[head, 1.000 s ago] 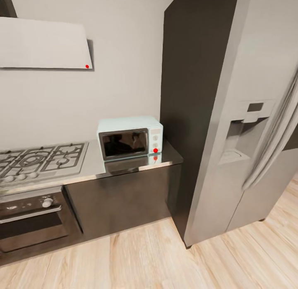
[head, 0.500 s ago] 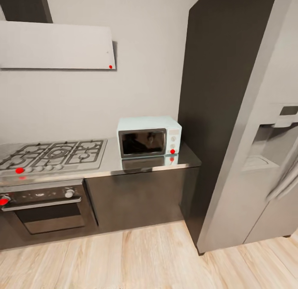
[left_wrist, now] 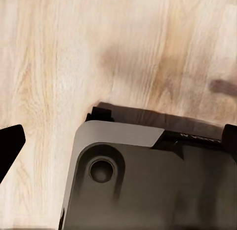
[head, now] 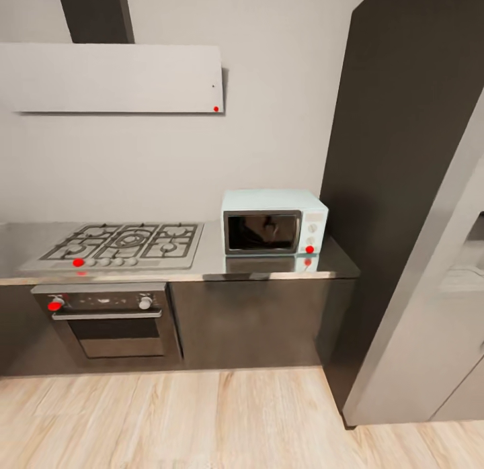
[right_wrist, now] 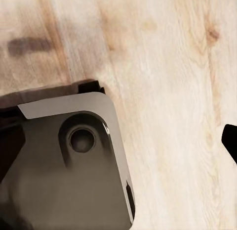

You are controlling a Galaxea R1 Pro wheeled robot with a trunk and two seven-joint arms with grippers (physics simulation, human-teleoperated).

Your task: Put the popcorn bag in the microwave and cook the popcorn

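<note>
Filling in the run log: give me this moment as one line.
phase: approach | microwave: door shut, on countertop right of hob | popcorn bag: unseen | wrist views: wood floor

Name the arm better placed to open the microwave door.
Right, tentatively: the microwave sits right of centre in the head view. Both wrist views face the floor, so neither arm is raised.

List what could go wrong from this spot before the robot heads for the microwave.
The microwave sits at the countertop's far end, next to the dark side of the tall fridge, so the right arm may have little room there. Its door looks shut, so it probably has to be opened first. The gas hob lies close on its other side, and a wide sweep could catch the grates.
</note>
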